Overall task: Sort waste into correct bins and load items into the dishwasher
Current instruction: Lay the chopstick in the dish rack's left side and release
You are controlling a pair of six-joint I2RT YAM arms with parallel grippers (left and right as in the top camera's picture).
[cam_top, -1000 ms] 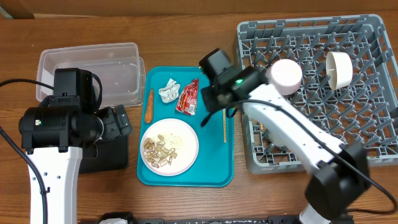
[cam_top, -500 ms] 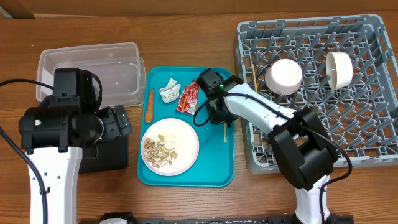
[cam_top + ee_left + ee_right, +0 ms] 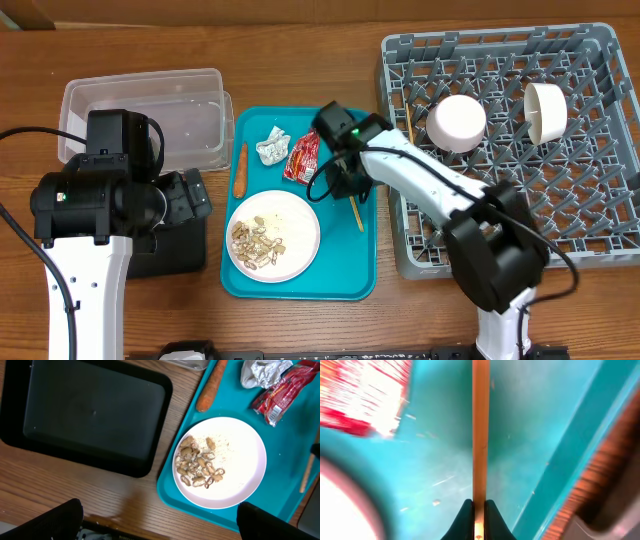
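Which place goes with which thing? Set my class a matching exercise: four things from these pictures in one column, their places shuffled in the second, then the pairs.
Things
1. chopstick
2. food scraps
3. small white cup
4. black tray

Places
A. in the grey dish rack
B. on the white plate
C. held by the right gripper
D. on the wooden table, beside the teal tray

Pairs: 1-C, 2-B, 3-A, 4-D

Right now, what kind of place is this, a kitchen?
Probably a robot practice table, set up like kitchen clean-up: a grey dish rack holding a white bowl, and a teal tray carrying a plate of food scraps.
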